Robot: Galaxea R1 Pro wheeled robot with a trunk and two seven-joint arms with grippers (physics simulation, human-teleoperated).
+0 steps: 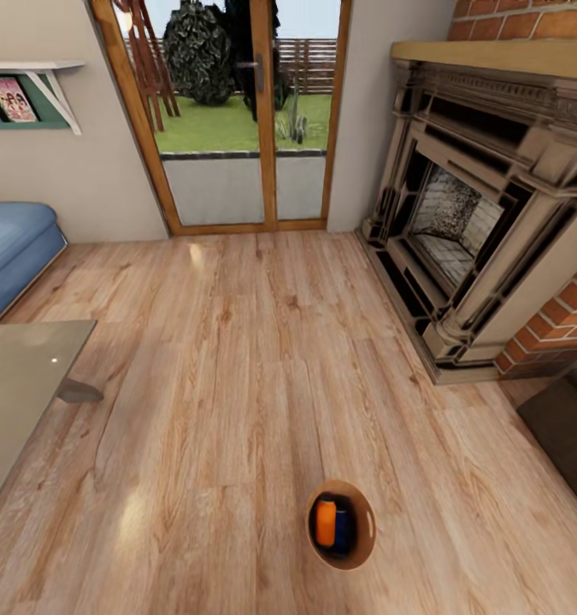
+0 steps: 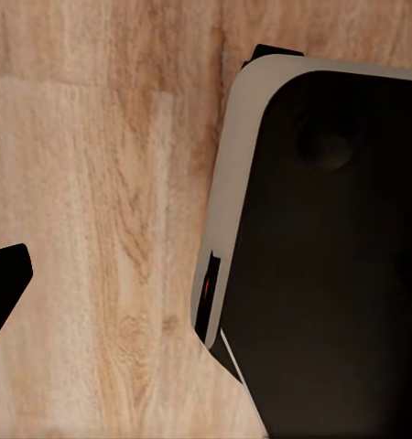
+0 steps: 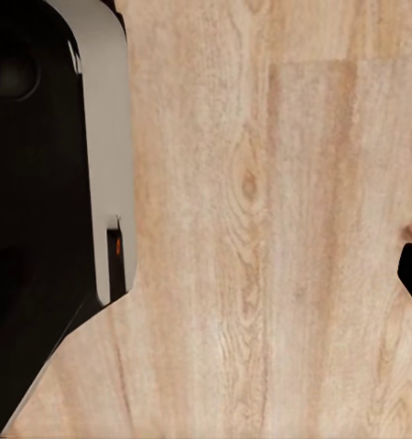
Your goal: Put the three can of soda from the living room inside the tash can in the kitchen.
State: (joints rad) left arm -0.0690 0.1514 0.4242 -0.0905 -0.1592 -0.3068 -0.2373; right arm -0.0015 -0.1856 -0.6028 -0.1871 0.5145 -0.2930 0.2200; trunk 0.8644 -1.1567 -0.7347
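Living room, head view: light wood-plank floor (image 1: 237, 359) across most of the scene. Trash can (image 1: 341, 524), round, coppery brown inside, stands on the floor low in the view, right of centre, seen from above. Inside it: one bright orange soda can (image 1: 326, 523) and one dark blue soda can (image 1: 344, 530), side by side and touching; a third can cannot be made out.

Surroundings: glazed wooden door (image 1: 237, 120) at the far wall, garden beyond; brick fireplace (image 1: 485, 213) with beige ornate surround at right; blue sofa (image 1: 10, 248) at left edge; glass-topped table (image 1: 19, 393) at lower left, well apart from the bin; wall shelf (image 1: 23, 90) with pictures at upper left.

Left wrist view: wood floor and the robot's dark, pale-rimmed base (image 2: 334, 256); a dark tip at the frame edge; finger spread cannot be told.

Right wrist view: same floor and base (image 3: 41, 229); a dark tip at the edge; finger spread cannot be told
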